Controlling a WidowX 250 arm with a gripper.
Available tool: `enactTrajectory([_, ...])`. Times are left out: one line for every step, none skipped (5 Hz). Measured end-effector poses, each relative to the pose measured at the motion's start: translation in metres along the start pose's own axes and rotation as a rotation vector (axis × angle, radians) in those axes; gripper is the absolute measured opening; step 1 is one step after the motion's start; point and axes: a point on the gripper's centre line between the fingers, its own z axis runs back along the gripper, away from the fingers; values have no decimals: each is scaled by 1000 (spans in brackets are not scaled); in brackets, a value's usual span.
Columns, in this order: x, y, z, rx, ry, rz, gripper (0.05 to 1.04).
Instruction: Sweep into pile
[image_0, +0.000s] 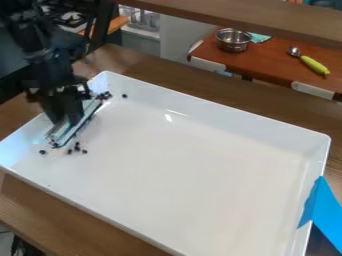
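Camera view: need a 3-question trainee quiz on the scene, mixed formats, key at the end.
1. Multiple choice. What is at the gripper?
A) a long, flat-edged tool
B) a spoon
C) a bowl
2. True or false: the metal bowl stands outside the white tray.
3. Fill in: the dark bits in the tray lie toward the picture's ____ side.

Key: 1 A; 2 true; 3 left

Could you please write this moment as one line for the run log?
sweep into pile | gripper at left end of white tray | blade in tray | dark bits near both blade ends, not one pile
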Motion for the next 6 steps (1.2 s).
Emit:
enactTrajectory([-1, 1, 14, 32, -34, -60, 354])
enactTrajectory([-11, -22, 24, -223, -6, -133, 354])
enactTrajectory([-14, -60, 18, -318, -36, -58, 354])
enactTrajectory([-16, -113, 12, -316, -13, -43, 352])
enactTrajectory([-25, -160, 0, -299, 22, -22, 352])
enactTrajectory([-31, -211, -2, -255, 15, -1, 352])
